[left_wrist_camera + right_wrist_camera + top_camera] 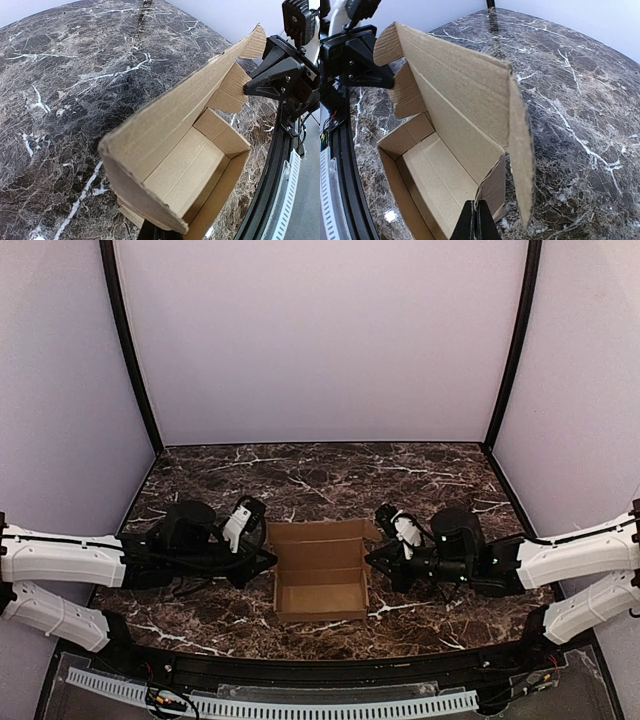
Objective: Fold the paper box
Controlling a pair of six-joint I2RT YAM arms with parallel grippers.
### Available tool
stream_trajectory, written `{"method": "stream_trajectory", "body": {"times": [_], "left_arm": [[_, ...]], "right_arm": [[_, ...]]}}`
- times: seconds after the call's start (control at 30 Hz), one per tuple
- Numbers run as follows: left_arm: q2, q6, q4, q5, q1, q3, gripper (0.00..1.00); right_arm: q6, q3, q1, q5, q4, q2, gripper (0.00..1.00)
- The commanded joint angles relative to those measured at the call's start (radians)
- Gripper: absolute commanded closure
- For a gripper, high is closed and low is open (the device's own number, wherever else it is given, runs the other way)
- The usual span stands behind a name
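Flanking the paper box [320,575], left gripper [271,558] and right gripper [370,558] sit closed at its side walls, marble worktop [330,480] open beyond.

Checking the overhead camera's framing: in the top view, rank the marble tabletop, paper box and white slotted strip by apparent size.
Marble tabletop, largest.
Paper box next.
White slotted strip: longer than the box but far thinner, so their order is unsure.
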Motion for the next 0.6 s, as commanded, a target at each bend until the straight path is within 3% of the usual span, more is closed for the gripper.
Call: {"method": "stream_trajectory", "body": {"times": [0.0,0.57], "left_arm": [[0.025,-0.03,0.045,0.012,-0.024,0.019,1.0],[0.113,-0.046,0.089,-0.082,-0.131,-0.024,1.0]], "right_arm": [[0.114,0.035,0.046,0.165,0.091,0.034,1.0],[0.221,-0.029,0.162,0.37,0.14,0.071,1.0]]}}
